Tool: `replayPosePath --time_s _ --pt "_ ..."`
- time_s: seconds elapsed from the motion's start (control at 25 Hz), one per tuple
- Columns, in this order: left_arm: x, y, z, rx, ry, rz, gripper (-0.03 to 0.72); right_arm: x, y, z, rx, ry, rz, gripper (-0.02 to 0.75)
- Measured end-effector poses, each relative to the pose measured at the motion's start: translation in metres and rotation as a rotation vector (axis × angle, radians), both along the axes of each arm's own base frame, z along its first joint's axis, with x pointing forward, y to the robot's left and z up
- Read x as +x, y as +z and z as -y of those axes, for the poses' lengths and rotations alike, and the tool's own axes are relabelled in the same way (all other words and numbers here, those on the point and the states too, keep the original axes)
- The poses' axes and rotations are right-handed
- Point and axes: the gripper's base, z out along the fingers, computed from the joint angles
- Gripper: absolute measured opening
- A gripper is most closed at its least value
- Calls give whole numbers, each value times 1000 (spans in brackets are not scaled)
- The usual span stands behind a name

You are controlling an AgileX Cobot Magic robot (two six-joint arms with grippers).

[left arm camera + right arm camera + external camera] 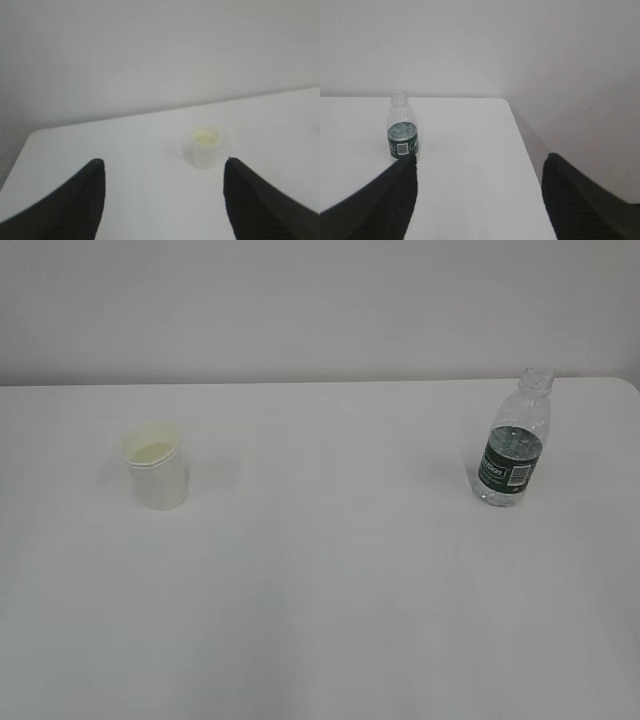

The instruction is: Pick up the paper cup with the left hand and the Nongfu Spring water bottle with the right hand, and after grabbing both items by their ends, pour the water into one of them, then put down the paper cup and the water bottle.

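A white table [330,620] fills most of the exterior view, with a pale wall behind it. On its right side, near the back edge, stands the Nongfu Spring water bottle [515,440], upright, uncapped, with a dark green label band. On the left side, well apart from it, stands the paper cup [155,468], upright, cream-yellow inside. The left hand [164,172] shows 2 black fingers [80,200] spread wide, empty, the cup ahead between them. The right hand [479,172] is likewise released, holding nothing; the bottle stands just beyond its left finger [385,200].
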Motion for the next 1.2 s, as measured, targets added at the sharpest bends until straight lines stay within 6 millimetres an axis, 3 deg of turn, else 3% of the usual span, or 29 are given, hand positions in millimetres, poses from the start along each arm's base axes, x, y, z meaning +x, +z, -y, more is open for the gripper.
replayPosePath --time_s 0.44,0.76,1.0,1.2 --pt "-6 -20 6 -31 -61 -227 515 -13 -8 3 -10 -29 -183 590" --pt "-6 -23 8 -41 -75 -248 512 -14 -12 1 18 -9 -227 590" --pt "-12 -44 11 -79 -117 -253 508 -16 -14 0 27 -8 -254 590" --pt "-14 -47 13 -96 -137 -261 504 -29 -17 0 33 -4 -197 590"
